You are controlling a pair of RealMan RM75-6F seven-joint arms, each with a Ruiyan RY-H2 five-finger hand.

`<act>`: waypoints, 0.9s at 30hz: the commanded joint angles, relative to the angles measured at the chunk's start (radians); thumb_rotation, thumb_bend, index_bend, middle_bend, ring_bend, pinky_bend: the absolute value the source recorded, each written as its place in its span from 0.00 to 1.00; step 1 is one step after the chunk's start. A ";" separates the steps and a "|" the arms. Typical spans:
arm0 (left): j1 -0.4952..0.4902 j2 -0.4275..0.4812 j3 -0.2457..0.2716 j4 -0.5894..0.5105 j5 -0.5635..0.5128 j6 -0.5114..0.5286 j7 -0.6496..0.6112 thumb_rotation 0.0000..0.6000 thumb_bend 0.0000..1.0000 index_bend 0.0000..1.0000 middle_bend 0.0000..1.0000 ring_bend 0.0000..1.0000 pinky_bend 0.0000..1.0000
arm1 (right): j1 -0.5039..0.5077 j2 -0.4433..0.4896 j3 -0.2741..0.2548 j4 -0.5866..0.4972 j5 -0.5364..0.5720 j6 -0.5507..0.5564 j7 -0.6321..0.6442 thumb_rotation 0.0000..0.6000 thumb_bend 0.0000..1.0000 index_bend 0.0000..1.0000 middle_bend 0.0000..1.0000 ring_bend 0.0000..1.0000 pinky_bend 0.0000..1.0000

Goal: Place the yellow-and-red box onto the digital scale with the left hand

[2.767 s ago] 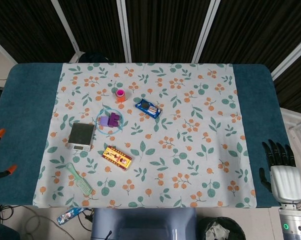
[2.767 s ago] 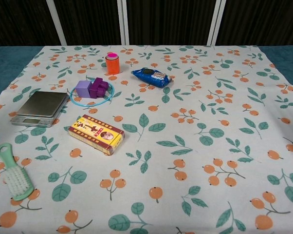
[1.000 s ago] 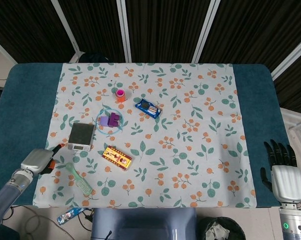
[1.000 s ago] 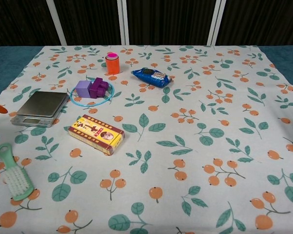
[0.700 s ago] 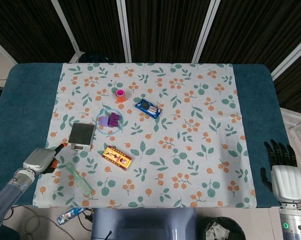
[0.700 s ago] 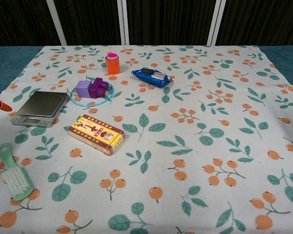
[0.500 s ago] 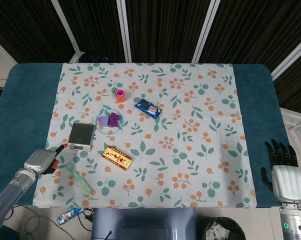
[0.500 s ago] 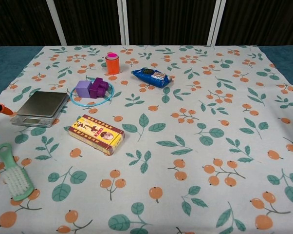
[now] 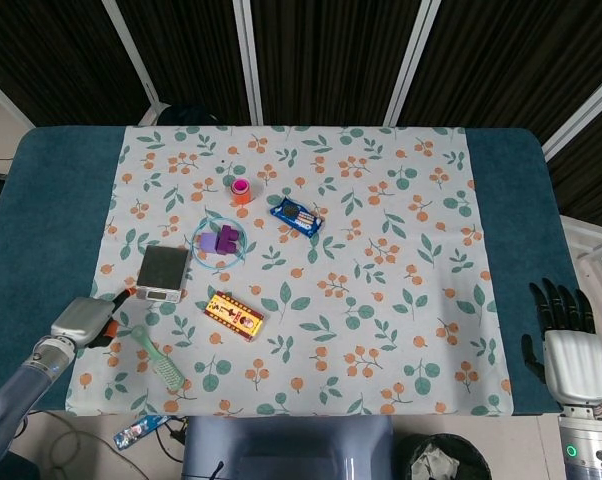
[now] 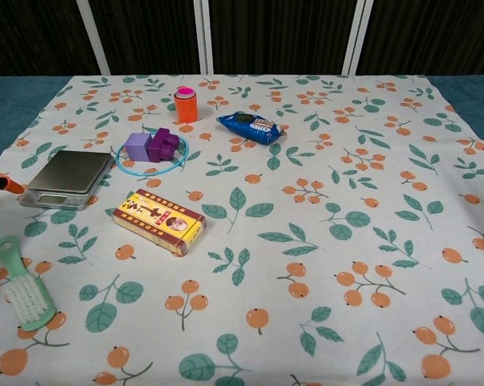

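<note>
yellow-and-red box (image 9: 234, 316) lies flat on the floral cloth at lower left of centre in the head view, angled, just right of and below the digital scale (image 9: 163, 273), the two apart. left hand (image 9: 84, 320) sits at the lower left, off the scale's near-left corner, holding nothing; an orange fingertip (image 10: 7, 184) pokes into the chest view's left edge, but how the fingers are set i cannot tell. right hand (image 9: 563, 336) is parked at the lower right, dark fingers stretched out and apart, nothing in it.

risk now: the green brush (image 9: 158, 360) lies between the hand and the box, so a low sweep across could drag it. the scale is also close on the way, and a knock would slide it on the cloth. the box looks like slim, glossy cardboard, low to the cloth, so fingers may skid over it or bunch the fabric. the scale's plate is flat brushed metal, smooth, hardly larger than the box, so a skewed drop could leave the box overhanging.
</note>
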 commanded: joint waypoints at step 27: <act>-0.015 0.001 0.013 0.004 0.010 0.001 -0.029 1.00 0.66 0.00 0.79 0.77 0.81 | -0.005 -0.002 0.003 0.006 0.011 0.004 0.000 1.00 0.55 0.03 0.07 0.06 0.03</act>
